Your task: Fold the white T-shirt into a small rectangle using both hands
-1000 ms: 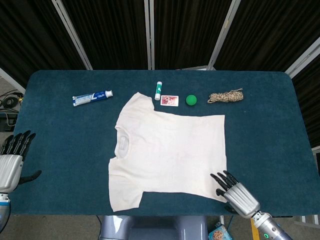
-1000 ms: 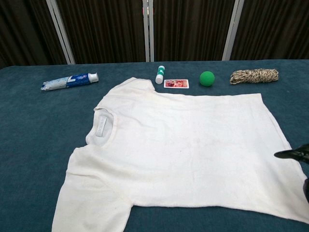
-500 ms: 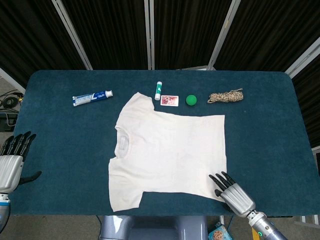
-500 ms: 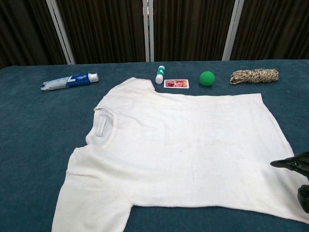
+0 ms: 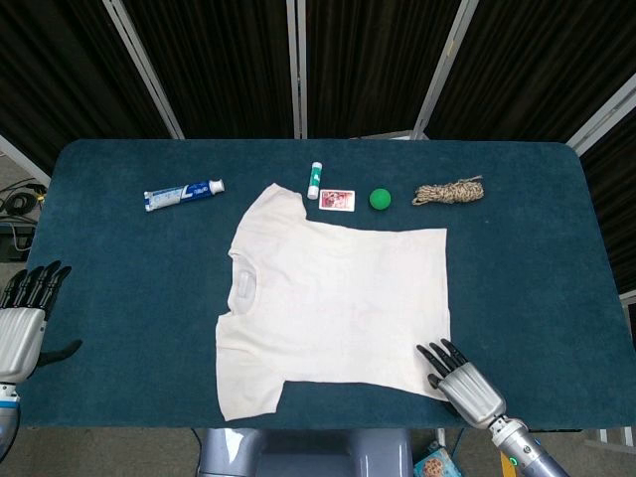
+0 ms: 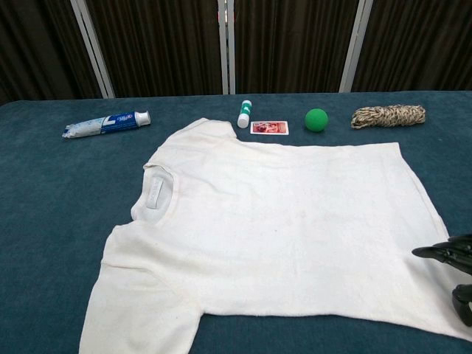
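Observation:
The white T-shirt [image 5: 328, 303] [image 6: 280, 228] lies spread flat on the blue table, collar toward the left, hem toward the right. My right hand [image 5: 460, 381] [image 6: 456, 273] is down at the shirt's near right hem corner, fingers spread and holding nothing; whether it touches the cloth I cannot tell. In the chest view only its dark fingertips show at the right edge. My left hand [image 5: 24, 318] stays off the shirt at the table's near left edge, fingers apart and empty; the chest view does not show it.
Along the far side lie a toothpaste tube [image 5: 184, 194] [image 6: 105, 123], a glue stick [image 5: 315, 179] [image 6: 244, 113], a small card [image 5: 337, 199] [image 6: 269, 127], a green ball [image 5: 380, 198] [image 6: 316, 119] and a coil of rope [image 5: 448, 190] [image 6: 388, 115]. Blue table [image 5: 527, 248] borders the shirt.
My right hand has come down and moved slightly left at the hem corner. The shirt and the left hand have not moved.

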`<state>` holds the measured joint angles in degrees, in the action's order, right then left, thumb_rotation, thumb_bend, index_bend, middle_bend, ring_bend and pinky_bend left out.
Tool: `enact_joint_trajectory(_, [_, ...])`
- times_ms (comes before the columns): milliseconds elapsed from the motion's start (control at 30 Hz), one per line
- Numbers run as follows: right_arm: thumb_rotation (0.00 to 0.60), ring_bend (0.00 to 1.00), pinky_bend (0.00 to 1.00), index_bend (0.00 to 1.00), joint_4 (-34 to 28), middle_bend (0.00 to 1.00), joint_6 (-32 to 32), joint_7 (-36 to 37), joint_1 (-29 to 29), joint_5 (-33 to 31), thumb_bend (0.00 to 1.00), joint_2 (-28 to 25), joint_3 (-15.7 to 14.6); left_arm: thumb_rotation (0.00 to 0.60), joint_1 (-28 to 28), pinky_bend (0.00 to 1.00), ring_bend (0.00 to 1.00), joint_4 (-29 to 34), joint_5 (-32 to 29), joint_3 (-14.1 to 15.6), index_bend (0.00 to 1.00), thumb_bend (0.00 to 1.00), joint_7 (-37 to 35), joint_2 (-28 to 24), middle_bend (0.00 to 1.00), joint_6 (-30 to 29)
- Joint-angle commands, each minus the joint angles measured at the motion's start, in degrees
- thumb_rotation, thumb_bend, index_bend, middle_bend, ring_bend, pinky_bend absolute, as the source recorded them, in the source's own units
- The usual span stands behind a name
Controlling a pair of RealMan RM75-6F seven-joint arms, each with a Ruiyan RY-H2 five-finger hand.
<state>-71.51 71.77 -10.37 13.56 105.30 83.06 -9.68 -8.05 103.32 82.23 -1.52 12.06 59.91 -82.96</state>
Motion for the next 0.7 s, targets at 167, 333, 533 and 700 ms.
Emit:
enact_joint_trajectory(167, [0.600, 0.00, 0.00, 0.53, 1.32, 0.03, 1.48, 1.33, 0.02, -0.03, 0.33, 0.64, 0.08, 0.600, 0.07, 0.00, 0.00, -0.06, 0.07, -0.03, 0.00, 0.00, 0.21, 0.08, 0.00, 0.21])
enact_joint_trajectory(333, [0.600, 0.00, 0.00, 0.58, 2.37, 0.05, 2.85, 2.69, 0.14, 0.47, 0.34, 1.19, -0.11, 0.600, 0.07, 0.00, 0.00, -0.11, 0.07, -0.07, 0.00, 0.00, 0.43, 0.20, 0.00, 0.49])
enact_joint_trajectory(533, [0.600, 0.00, 0.00, 0.64, 3.42, 0.07, 3.48, 3.70, 0.26, 0.42, 0.37, 1.77, -0.20, 0.600, -0.07, 0.00, 0.00, -0.40, 0.27, 0.10, 0.00, 0.00, 0.98, 0.62, 0.00, 1.05])
enact_joint_trajectory(700, [0.600, 0.00, 0.00, 0.67, 3.77, 0.07, 4.08, 4.05, 0.36, 0.55, 0.37, 1.93, -0.36, 0.600, -1.56, 0.00, 0.00, -2.38, 3.51, 1.25, 0.00, 0.00, -0.06, 2.53, 0.00, 3.52])
